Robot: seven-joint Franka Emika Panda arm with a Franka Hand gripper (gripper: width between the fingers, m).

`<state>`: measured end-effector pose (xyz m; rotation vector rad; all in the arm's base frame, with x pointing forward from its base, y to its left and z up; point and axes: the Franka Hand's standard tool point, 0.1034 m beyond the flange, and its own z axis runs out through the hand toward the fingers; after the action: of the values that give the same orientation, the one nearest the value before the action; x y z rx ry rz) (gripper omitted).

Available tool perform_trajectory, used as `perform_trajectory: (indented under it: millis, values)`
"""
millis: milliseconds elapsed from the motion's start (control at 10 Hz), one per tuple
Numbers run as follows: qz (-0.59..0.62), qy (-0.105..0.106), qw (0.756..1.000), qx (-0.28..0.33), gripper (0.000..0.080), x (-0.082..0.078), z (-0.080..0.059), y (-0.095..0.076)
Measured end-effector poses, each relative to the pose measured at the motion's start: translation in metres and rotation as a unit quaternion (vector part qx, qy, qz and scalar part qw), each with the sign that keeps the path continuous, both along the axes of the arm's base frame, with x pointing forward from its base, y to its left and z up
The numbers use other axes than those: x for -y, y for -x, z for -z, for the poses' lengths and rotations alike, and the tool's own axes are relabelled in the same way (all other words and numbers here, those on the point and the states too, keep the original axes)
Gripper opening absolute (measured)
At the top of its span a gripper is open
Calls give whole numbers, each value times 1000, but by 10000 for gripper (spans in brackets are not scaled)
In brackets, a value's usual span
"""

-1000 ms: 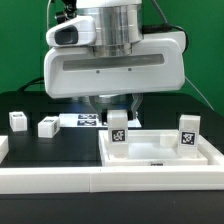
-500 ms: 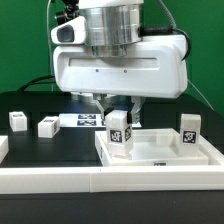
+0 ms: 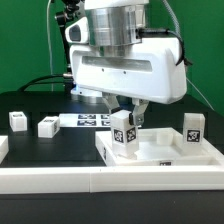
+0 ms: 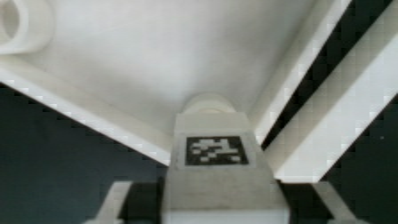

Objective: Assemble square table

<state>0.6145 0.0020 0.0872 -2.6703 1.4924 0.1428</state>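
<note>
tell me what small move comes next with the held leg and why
Probably ease the leg straight down into the square table top and start twisting it in. The pincer grips it upright at the top's corner on the exterior view's left; another leg already stands at the right.

Four short white legs [image 3: 17,120] [image 3: 47,126] [image 3: 124,138] [image 3: 192,130], one square slab [image 3: 160,150], one marker board [image 3: 92,120]

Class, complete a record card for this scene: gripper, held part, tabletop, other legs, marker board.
gripper: shut on held leg
held leg: upright, at tabletop corner, exterior view's left
tabletop: white slab, lying flat
standing leg: upright at tabletop, exterior view's right
loose legs: two, on black table, exterior view's left
marker board: flat on black table, behind gripper
</note>
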Motion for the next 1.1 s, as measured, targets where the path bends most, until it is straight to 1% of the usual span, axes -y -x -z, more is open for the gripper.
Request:
perform_trajectory:
  millis: [300, 500, 800, 1000, 1100]
  values:
    - [87, 3, 996, -10, 291, -3, 0, 0]
    - [151, 1, 988, -17, 291, -5, 0, 0]
    - [236, 2, 971, -28, 291, -7, 1, 0]
    - [295, 1, 955, -34, 291, -9, 1, -1]
    - [298, 0, 954, -34, 291, -9, 1, -1]
